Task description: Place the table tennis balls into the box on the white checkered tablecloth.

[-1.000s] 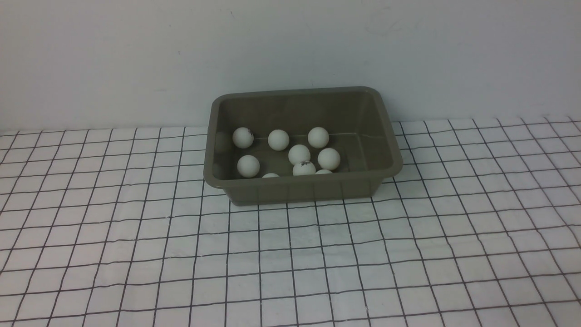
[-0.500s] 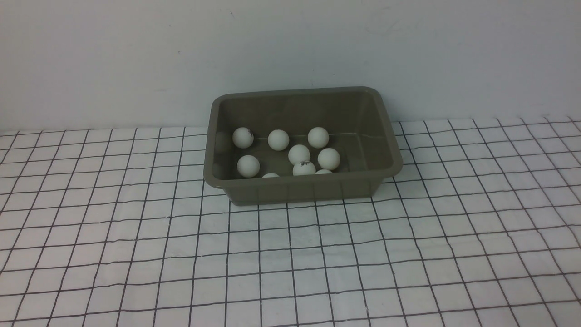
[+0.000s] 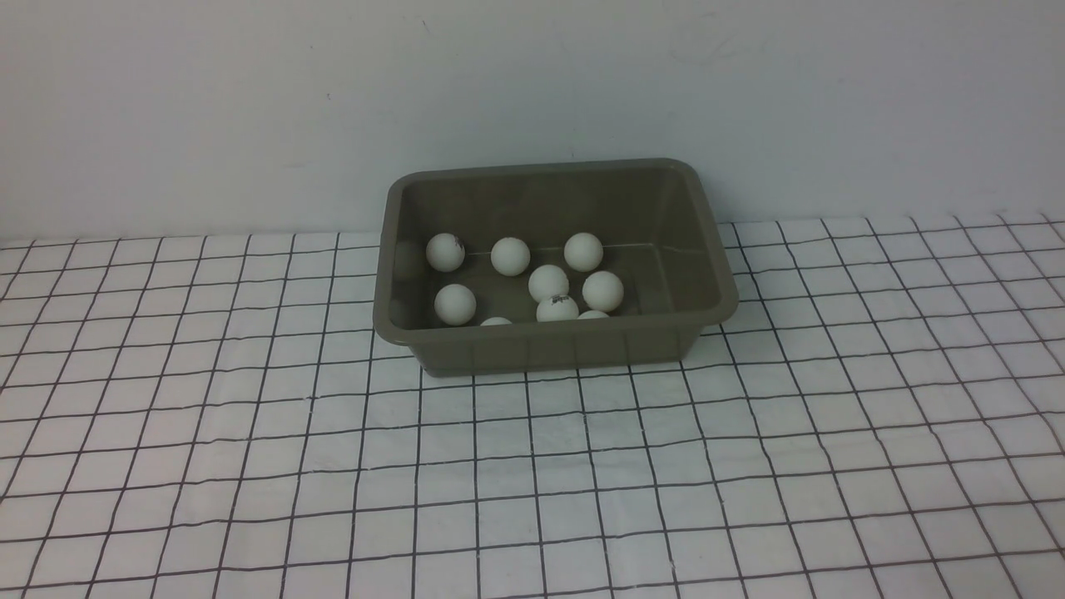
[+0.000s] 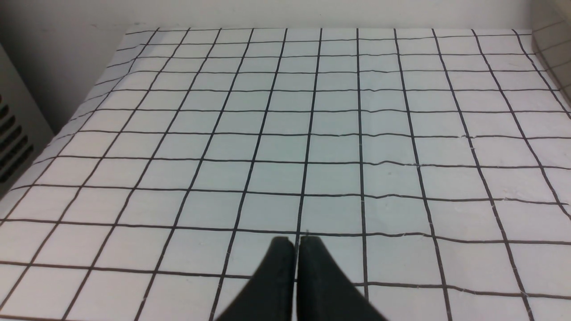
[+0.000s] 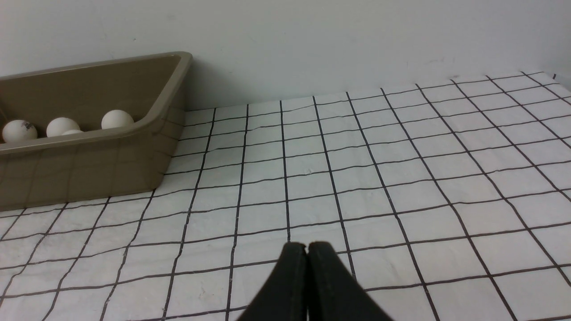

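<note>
My left gripper [image 4: 296, 243] hangs over bare tablecloth [image 4: 312, 133], its two dark fingers pressed together with nothing between them. My right gripper [image 5: 307, 247] is the same: fingers closed tip to tip, empty, above the cloth [image 5: 401, 178], with the box [image 5: 89, 151] off toward the far side of its view. From the front camera neither of my arms shows at all. The box [image 3: 549, 345] sits on the tablecloth [image 3: 532, 482] near the back edge, close to the pale wall [image 3: 532, 83], roughly centred between my two sides. It stands upright and level, an olive-grey tub with a flared rim and sloping walls. The balls [image 3: 548, 283] lie inside it on the floor of the tub. I count nine from the front: three in a row toward the far wall, one alone nearer my left, a tight cluster of three in the middle, and two more that only peek above the near rim. I cannot tell whether another is hidden behind that rim. One of the far balls and one in the cluster carry a small dark mark. From my right wrist I see balls [image 5: 117, 119] over the box's rim, one with a dark mark. I see no ball lying out on the cloth in any view. The cloth is lightly wrinkled, its thin black grid wavering in places.
</note>
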